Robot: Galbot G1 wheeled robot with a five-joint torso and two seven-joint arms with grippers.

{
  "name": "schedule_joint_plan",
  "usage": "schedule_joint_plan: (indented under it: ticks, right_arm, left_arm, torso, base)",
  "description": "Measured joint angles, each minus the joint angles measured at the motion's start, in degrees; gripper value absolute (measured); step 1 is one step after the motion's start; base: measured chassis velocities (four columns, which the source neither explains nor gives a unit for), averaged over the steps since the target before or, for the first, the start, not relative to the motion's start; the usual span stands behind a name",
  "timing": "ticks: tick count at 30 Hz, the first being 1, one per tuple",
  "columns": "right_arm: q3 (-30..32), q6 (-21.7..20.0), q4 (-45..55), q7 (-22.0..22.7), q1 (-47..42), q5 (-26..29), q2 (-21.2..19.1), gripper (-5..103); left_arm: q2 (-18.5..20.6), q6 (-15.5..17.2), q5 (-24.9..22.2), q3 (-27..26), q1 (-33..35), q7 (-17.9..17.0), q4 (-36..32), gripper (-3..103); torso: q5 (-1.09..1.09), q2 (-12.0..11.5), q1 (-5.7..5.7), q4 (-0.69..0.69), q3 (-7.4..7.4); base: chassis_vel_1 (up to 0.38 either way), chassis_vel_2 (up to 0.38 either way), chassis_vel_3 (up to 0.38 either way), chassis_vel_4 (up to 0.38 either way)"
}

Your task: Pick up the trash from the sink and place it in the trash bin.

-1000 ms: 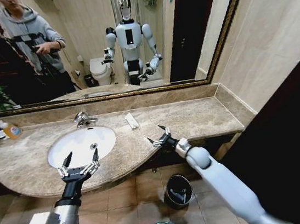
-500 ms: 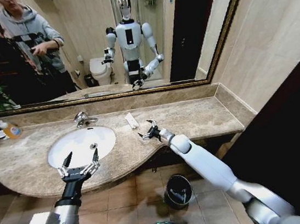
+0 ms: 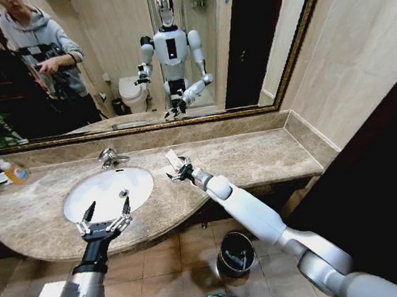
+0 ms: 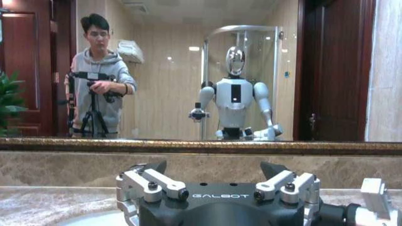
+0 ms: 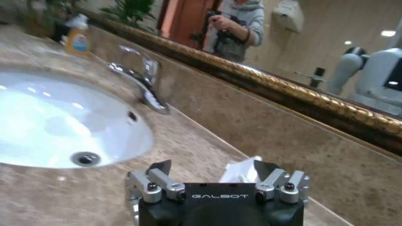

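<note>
One flat white packet (image 3: 173, 158) is seen lying on the marble table (image 3: 258, 154), to the right of the sink (image 3: 109, 192) and between the basin and the mirror (image 3: 135, 54). Its long axis runs from the table's front edge toward the back wall, with the far end leaning slightly toward the faucet (image 3: 110, 158).

The right claw (image 3: 180, 172) is held just over the near end of the packet, its fingers spread wide and not yet gripping it. In the right wrist view the right claw (image 5: 217, 172) is seen open, and the white packet (image 5: 242, 170) shows between and just beyond the fingertips; whether a finger touches it cannot be told.

The left claw (image 3: 105, 216) is held over the front rim of the sink, fingers spread wide and empty, pointing toward the mirror. In the left wrist view the left claw (image 4: 215, 173) is likewise seen open.

One trash bin (image 3: 235, 253) stands on the tiled floor below the table, beneath the right arm. One orange-yellow soap bottle (image 3: 13, 171) stands at the far left of the table. The white basin is seen with one drain (image 5: 85, 158) at its bottom.
</note>
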Motion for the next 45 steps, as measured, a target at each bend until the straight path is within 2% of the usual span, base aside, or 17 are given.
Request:
schedule_joint_plan:
  ticks: [2,3,5,9,11,15,17,18,21,24,32,36,40,44,45]
  right_arm:
    - [0.2,0.4,-0.7,0.4,0.0,-0.5,0.3,89]
    - [0.6,1.0,-1.8,0.8,0.1,-1.2,0.8,79]
    - [0.8,1.2,-2.2,1.0,0.1,-1.4,1.0,79]
    - [1.3,1.1,-2.7,1.2,0.2,-1.8,0.8,57]
    - [1.4,1.0,-2.7,1.2,0.2,-1.8,0.5,57]
    - [1.8,0.1,-2.2,0.6,0.0,-0.8,-0.9,35]
    - [1.9,0.1,-2.2,0.5,0.0,-0.6,-1.0,35]
    - [2.1,0.0,-2.2,0.4,-0.1,-0.3,-1.1,24]
    - [2.3,-0.4,-2.1,0.2,-0.2,0.1,-1.1,18]
    - [2.2,-0.9,-1.7,0.0,-0.1,0.7,-1.1,3]
    - [2.3,-1.6,-0.1,0.0,0.1,2.0,-2.5,0]
    - [4.0,-2.9,2.7,-1.5,-0.6,3.5,-4.3,0]
    - [7.4,-3.5,7.0,-2.4,-2.9,5.3,-6.9,0]
    - [12.7,-3.9,14.5,-3.8,-6.7,8.4,-12.1,0]
    - [12.7,-3.9,14.5,-3.8,-6.7,8.4,-12.1,0]
  left_arm:
    - [0.0,0.0,0.0,0.0,0.0,0.0,0.0,100]
    - [0.0,0.0,0.0,0.0,0.0,0.0,0.0,100]
    - [0.0,0.0,0.0,0.0,0.0,0.0,0.0,100]
    - [0.0,0.0,0.0,0.0,0.0,0.0,0.0,100]
    - [0.0,0.0,0.0,0.0,0.0,0.0,0.0,100]
    - [0.0,0.0,0.0,0.0,0.0,0.0,0.0,100]
    - [0.0,0.0,0.0,0.0,0.0,0.0,0.0,100]
    - [0.0,0.0,0.0,0.0,0.0,0.0,0.0,100]
    - [0.0,0.0,0.0,0.0,0.0,0.0,0.0,100]
    - [0.0,0.0,0.0,0.0,0.0,0.0,0.0,100]
    - [0.0,0.0,0.0,0.0,0.0,0.0,0.0,100]
    - [0.0,0.0,0.0,0.0,0.0,0.0,0.0,100]
    - [0.0,0.0,0.0,0.0,0.0,0.0,0.0,100]
    - [0.0,0.0,0.0,0.0,0.0,0.0,0.0,100]
    - [0.0,0.0,0.0,0.0,0.0,0.0,0.0,100]
  torso:
    - [0.01,0.0,0.00,0.00,0.00]
    - [0.00,0.0,0.00,0.00,0.00]
    - [0.01,0.0,0.00,0.00,0.00]
    - [0.01,0.0,0.00,0.00,0.00]
    - [0.01,0.0,0.00,0.00,0.00]
    - [0.01,0.0,0.00,-0.01,0.00]
    - [0.01,0.0,0.00,-0.01,0.00]
    - [0.01,0.0,0.00,-0.01,0.00]
    - [0.01,0.0,0.00,-0.01,0.00]
    - [0.01,0.0,0.00,0.00,0.00]
    - [0.01,0.0,0.00,0.00,0.00]
    - [0.02,0.0,0.00,0.00,0.00]
    - [0.03,0.0,0.00,0.01,0.00]
    - [0.03,0.0,0.00,0.00,-0.01]
    - [0.03,0.0,0.00,0.00,-0.01]
  base:
    - [0.000,0.000,0.000,0.000]
    - [0.000,0.000,0.000,0.000]
    - [0.000,0.000,0.000,0.000]
    - [0.000,0.000,0.000,0.000]
    - [0.000,0.000,0.000,0.000]
    - [0.000,0.000,0.000,0.000]
    - [0.000,0.000,0.000,0.000]
    - [0.000,0.000,0.000,0.000]
    - [0.000,0.000,0.000,0.000]
    - [0.000,0.000,0.000,0.000]
    - [0.000,0.000,0.000,0.000]
    - [0.000,0.000,0.000,0.000]
    - [0.000,0.000,0.000,0.000]
    - [0.000,0.000,0.000,0.000]
    - [0.000,0.000,0.000,0.000]
